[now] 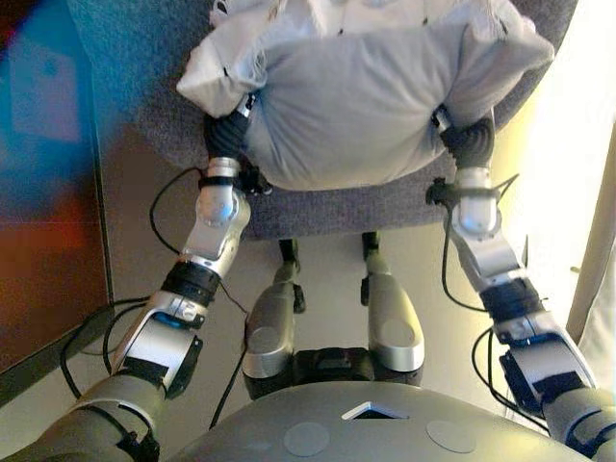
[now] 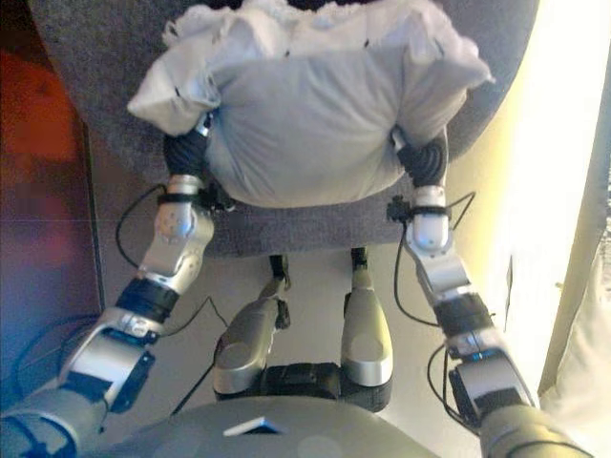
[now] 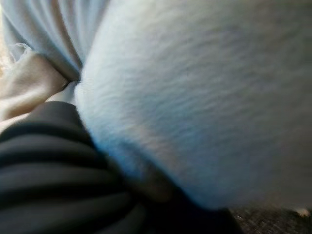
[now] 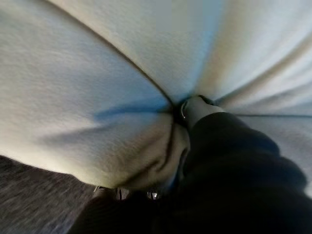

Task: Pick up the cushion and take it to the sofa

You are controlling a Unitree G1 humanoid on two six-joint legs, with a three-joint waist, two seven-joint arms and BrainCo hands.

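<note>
A pale grey cushion (image 1: 346, 106) is held between my two hands just above the seat of the grey fabric sofa (image 1: 327, 207). My left hand (image 1: 229, 130) is pressed into the cushion's left side, and a folded corner of the cushion covers it. In the left wrist view only its dark cover (image 3: 48, 161) shows against the cushion (image 3: 204, 97). My right hand (image 1: 469, 142) is dug into the cushion's right side. In the right wrist view the cushion's fabric (image 4: 97, 87) gathers in folds into the hand (image 4: 229, 165), pinched there.
The sofa's front edge (image 2: 286, 229) lies just ahead of me. A dark reddish panel (image 1: 48, 241) runs along the left. A bright pale curtain (image 1: 597, 289) hangs at the right.
</note>
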